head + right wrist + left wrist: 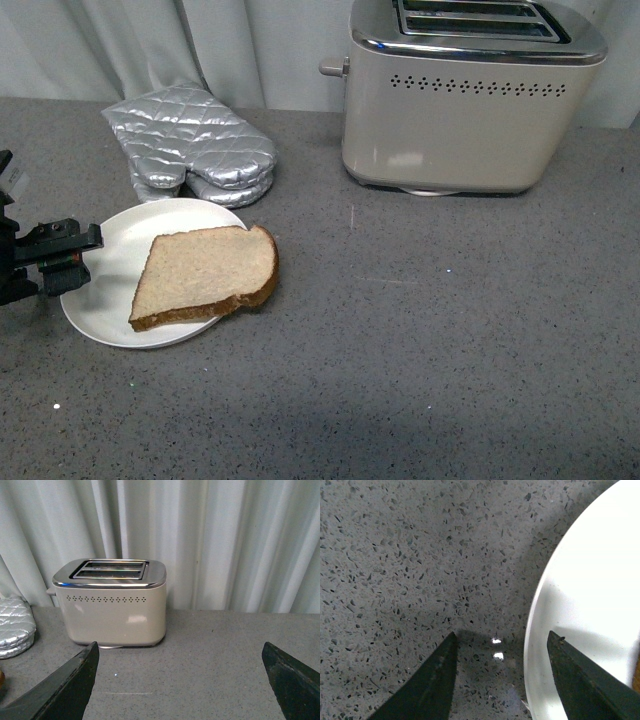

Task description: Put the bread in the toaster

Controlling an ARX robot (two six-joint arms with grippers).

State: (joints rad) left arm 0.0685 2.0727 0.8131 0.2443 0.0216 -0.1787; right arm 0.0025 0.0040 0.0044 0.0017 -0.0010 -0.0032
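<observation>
brown bread (205, 272) on white plate (108, 292), left gripper (501, 636) spread astride rim

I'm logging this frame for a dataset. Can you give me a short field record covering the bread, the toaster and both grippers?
bread: flat on the white plate, right edge past the rim, not gripped
toaster: upright at the back of the counter, no bread showing in its slots
oven mitts: behind the plate, left of the toaster
left gripper: open, straddling the plate's rim, holding nothing
right gripper: open, facing the toaster, holding nothing
</observation>
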